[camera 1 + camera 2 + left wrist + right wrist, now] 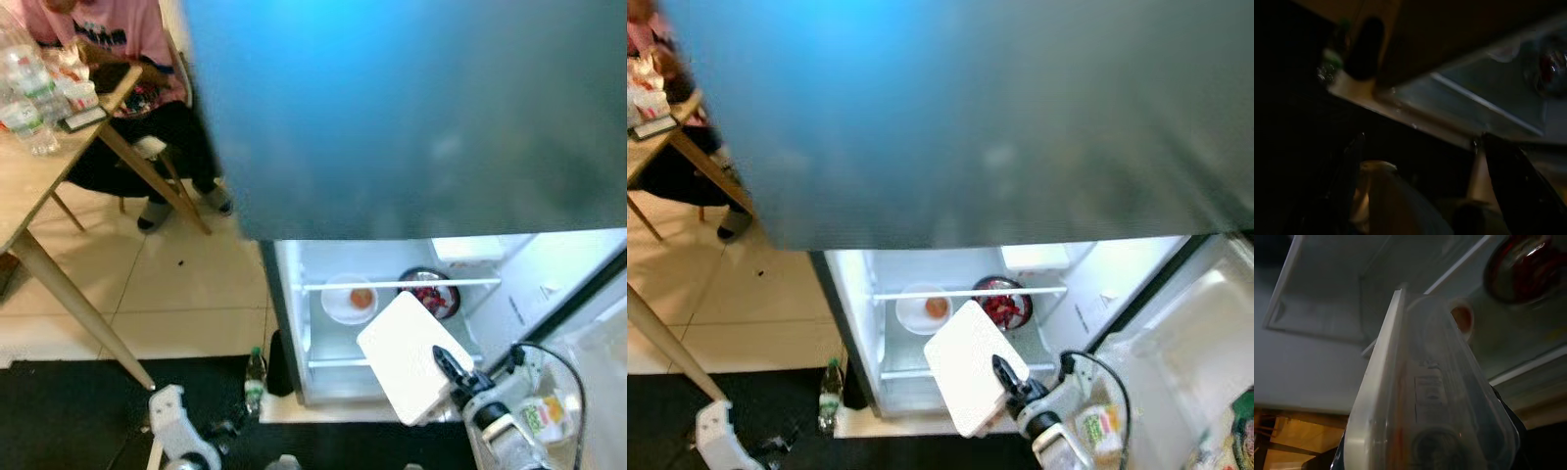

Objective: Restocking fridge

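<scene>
Container's right at the open fridge, not on a shelf yet

Your right gripper (pixel 443 364) is clamped on one edge of the lidded plastic container (pixel 409 354), holding it tilted just in front of the fridge shelf (pixel 392 286) that carries a white bowl (pixel 349 299) and a dark bowl (pixel 429 292). It looks like stiff, smooth plastic, so it'll probably slip; I'd keep hold at the rim under the lid. Left gripper (pixel 1420 161) hangs low with fingers apart.

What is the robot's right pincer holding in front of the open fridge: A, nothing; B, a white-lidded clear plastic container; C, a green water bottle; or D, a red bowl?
B: the right pincer grips a white-lidded clear plastic container before the open fridge.
</scene>
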### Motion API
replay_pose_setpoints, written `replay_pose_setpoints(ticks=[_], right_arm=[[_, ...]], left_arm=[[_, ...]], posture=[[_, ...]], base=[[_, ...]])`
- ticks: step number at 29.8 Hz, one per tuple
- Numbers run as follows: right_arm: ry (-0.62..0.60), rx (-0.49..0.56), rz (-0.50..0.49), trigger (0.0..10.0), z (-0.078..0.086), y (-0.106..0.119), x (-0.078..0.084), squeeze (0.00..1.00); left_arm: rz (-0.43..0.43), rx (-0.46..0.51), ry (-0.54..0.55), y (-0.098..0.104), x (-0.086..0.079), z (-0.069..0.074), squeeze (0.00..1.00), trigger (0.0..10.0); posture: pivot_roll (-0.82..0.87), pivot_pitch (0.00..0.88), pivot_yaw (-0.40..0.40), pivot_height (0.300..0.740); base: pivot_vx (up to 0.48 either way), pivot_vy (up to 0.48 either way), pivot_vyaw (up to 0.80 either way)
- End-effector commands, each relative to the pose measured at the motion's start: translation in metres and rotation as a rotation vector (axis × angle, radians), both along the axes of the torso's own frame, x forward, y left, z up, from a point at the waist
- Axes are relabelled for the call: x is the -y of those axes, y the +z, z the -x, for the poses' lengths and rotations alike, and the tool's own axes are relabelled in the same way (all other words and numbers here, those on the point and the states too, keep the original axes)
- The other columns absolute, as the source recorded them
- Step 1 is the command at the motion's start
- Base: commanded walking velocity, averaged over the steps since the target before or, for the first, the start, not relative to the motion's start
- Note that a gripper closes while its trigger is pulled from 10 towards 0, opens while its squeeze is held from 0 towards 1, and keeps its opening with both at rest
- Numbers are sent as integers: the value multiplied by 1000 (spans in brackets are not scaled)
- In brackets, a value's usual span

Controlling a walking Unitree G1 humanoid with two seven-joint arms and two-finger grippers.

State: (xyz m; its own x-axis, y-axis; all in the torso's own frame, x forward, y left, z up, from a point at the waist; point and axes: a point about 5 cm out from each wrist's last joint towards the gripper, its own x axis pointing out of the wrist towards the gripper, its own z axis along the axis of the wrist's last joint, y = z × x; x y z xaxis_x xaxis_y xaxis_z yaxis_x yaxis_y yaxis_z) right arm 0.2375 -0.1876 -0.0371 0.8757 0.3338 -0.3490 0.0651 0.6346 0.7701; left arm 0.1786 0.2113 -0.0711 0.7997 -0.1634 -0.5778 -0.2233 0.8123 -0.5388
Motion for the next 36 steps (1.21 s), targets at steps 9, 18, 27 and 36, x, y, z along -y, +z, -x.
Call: replay_pose_setpoints(ticks=[9, 18, 27, 36], right_arm=[[-30, 88, 59, 10000, -18, 20, 27, 0], [-212, 119, 59, 10000, -47, 46, 47, 0], [-230, 115, -38, 10000, -61, 52, 28, 0], [-236, 131, -139, 10000, -63, 53, 20, 0]], left_arm=[[22, -49, -70, -11, 27, 13, 0, 10000], [-125, 21, -349, 0, 44, -11, 0, 10000], [-237, 220, -524, 28, 64, -54, 0, 10000], [-357, 345, -650, 44, 80, -70, 0, 10000]], posture=[[-17, 120, -8, 740], [-25, 96, -22, 740], [-1, 92, -6, 740], [-10, 88, 53, 736]], base=[[0, 0, 0], [0, 0, 0], [0, 0, 0], [0, 0, 0]])
